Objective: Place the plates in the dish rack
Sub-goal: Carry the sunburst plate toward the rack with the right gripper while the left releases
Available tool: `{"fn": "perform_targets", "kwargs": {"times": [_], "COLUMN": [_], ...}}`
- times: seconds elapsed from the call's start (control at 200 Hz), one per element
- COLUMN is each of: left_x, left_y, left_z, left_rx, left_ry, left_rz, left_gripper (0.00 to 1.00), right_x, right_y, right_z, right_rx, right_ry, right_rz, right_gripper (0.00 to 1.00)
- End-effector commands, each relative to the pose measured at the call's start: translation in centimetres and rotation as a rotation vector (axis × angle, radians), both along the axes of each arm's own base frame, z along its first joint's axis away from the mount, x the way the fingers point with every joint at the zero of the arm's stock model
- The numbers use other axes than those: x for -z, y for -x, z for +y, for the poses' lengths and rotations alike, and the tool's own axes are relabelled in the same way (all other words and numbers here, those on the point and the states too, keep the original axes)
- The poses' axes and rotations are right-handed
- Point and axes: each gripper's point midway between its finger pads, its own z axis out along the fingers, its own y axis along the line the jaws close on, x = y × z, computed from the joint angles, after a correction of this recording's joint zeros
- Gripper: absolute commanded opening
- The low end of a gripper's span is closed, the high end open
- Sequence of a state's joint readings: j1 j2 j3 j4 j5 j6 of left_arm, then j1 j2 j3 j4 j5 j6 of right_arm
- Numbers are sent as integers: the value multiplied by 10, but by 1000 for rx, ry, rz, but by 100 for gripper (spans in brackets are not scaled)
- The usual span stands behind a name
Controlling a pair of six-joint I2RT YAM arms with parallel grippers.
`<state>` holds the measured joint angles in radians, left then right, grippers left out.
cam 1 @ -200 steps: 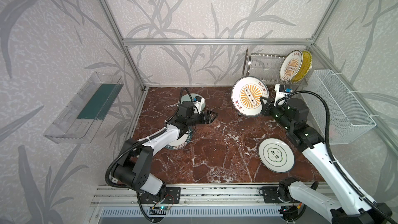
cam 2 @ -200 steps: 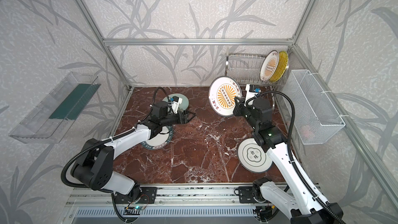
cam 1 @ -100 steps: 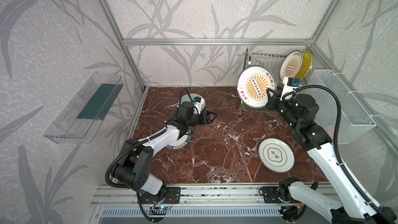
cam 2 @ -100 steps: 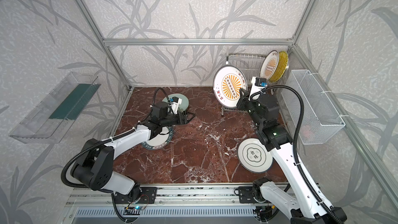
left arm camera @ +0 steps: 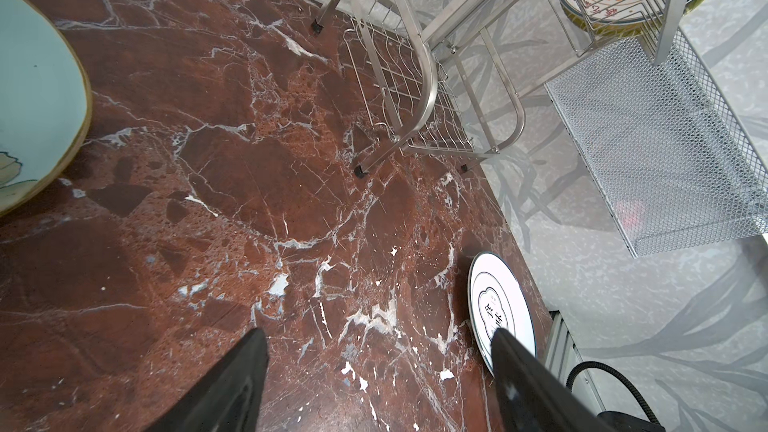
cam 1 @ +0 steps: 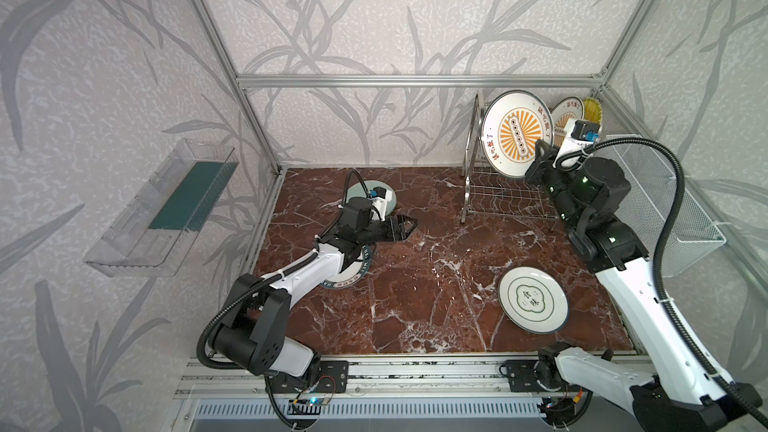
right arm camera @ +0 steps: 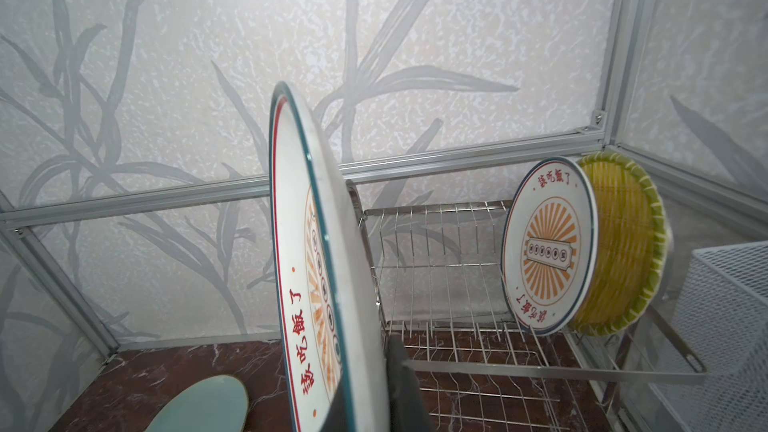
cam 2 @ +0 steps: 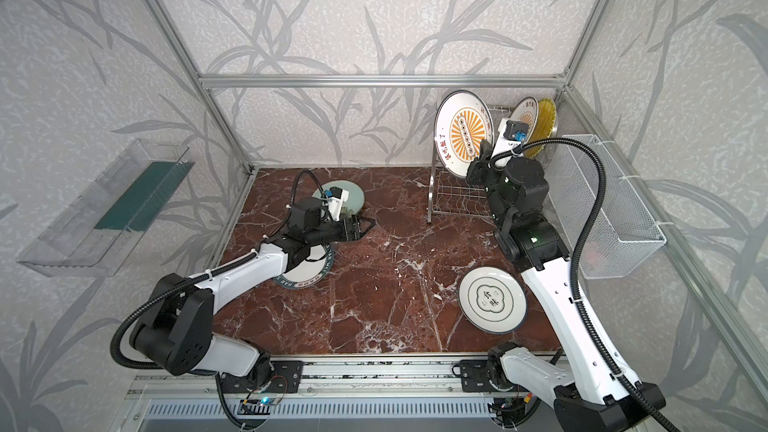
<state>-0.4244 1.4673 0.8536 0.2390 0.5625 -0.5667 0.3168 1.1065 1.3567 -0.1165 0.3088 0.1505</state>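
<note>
Trouble lies with the raised sunburst plate: in both top views the right gripper pinches its lower rim, jaws closed on it, and holds it on edge at the upper right of the frame, over the left end of the dish rack and not yet seated in it. Such an edge pinch on a wide glazed disc looks weak; a knock against the rack's end frame could twist the plate loose and drop it onto the marble tabletop. A second sunburst plate and the yellow ribbed plate stand at the rack's right end, so a swing too far that way could topple them. The cloud-emblem plate at lower right, the teal-rimmed lettered plate under the left arm and the pale green plate behind it lie flat on the marble. The left gripper hovers empty at mid-frame, jaws spread. The left wrist view shows its parted fingers over the marble, a plate to either side, the rack at upper right. The right wrist view shows the held plate nearly edge-on and leaning at centre, the upright prongs to its right; a misjudged slot would likely wedge it askew.
</note>
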Motion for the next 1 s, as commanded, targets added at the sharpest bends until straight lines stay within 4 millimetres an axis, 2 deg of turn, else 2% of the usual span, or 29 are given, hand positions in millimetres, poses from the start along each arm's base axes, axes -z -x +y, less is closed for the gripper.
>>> {"fn": "perform_targets", "kwargs": {"times": [0.0,0.17,0.54,0.755,0.995], "left_x": [-9,-11,-16,-18,-16], "left_y": [2,3,6,6,7], "left_z": [2,2,3,5,6], "left_rx": [5,7,9,3,3], "left_ry": [-2,-2,-7,-12,-15], "left_rz": [-37,-40,-51,-59,-58], "left_gripper": [82,82,82,82,82], "right_x": [-50,-58,-59,-49,-39], "right_y": [11,5,-31,-54,-71], "right_z": [-24,-37,-61,-73,-87], "right_rx": [125,217,377,425,467], "right_ry": [0,39,120,134,157], "right_rz": [-144,-145,-92,-43,4], "right_gripper": [0,0,0,0,0]}}
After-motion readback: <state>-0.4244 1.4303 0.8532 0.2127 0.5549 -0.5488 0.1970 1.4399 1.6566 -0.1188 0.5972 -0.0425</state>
